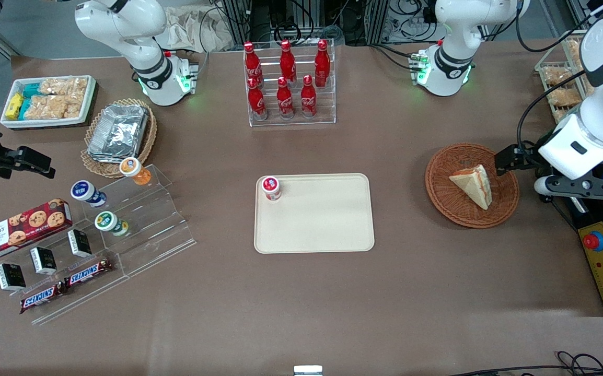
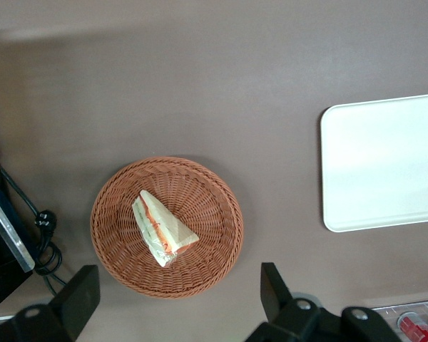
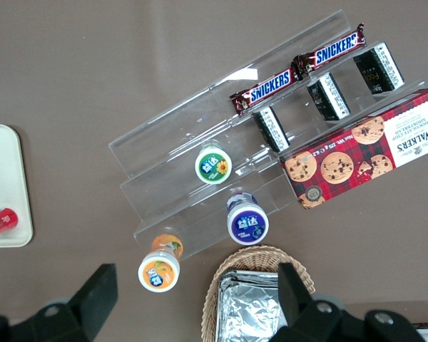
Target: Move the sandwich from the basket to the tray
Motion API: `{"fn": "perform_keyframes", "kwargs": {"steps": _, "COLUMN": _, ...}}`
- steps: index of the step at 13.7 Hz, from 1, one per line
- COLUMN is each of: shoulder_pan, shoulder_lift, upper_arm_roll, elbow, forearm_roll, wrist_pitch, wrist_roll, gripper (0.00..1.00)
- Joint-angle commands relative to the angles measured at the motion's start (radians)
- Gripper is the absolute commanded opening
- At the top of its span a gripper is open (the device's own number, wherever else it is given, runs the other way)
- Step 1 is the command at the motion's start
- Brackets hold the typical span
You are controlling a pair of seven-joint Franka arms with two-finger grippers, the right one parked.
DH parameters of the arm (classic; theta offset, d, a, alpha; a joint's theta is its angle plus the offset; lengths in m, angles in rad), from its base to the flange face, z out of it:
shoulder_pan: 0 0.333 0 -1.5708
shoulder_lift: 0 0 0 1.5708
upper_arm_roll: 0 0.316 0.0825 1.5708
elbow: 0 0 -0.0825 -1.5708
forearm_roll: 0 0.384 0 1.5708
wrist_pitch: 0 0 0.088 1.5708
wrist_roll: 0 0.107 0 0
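The left arm reaches in from the working arm's end of the tabletop, wrist bent low. Its gripper (image 1: pixel 508 158) hangs above the tabletop with the jaws spread wide apart, holding nothing.

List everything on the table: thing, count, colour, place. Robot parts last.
sandwich: 1, white with orange-red and green filling, in the basket.
basket: 1, reddish-brown wicker, toward the working arm's end.
tray: 1, cream, mid-table.
red-lidded cup: 1, on a tray corner.
cola bottles: 6, red, in a clear rack farther from the front camera than the tray.
foil containers: silver stack, in a tan basket.
snack bin: 1, white, toward the parked arm's end.
small cups: 3, orange, blue and green lids, on a clear stand.
cookie box: 1, red.
Snickers bars: 2, brown.
small black boxes: 3.
gripper: 1, black, open, above the basket's edge.
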Motion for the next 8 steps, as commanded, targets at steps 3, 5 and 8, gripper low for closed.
{"fn": "perform_keyframes", "kwargs": {"steps": 3, "shoulder_pan": -0.015, "shoulder_lift": 0.01, "upper_arm_roll": 0.008, "elbow": 0.03, "forearm_roll": -0.002, "wrist_pitch": -0.034, "wrist_roll": 0.01, "gripper": 1.0}}
{"fn": "perform_keyframes", "kwargs": {"steps": 5, "shoulder_pan": -0.012, "shoulder_lift": 0.009, "upper_arm_roll": 0.009, "elbow": 0.03, "forearm_roll": -0.002, "wrist_pitch": -0.036, "wrist_roll": 0.01, "gripper": 1.0}}
{"fn": "perform_keyframes", "kwargs": {"steps": 8, "shoulder_pan": -0.011, "shoulder_lift": 0.006, "upper_arm_roll": 0.008, "elbow": 0.03, "forearm_roll": -0.003, "wrist_pitch": -0.048, "wrist_roll": 0.01, "gripper": 1.0}}
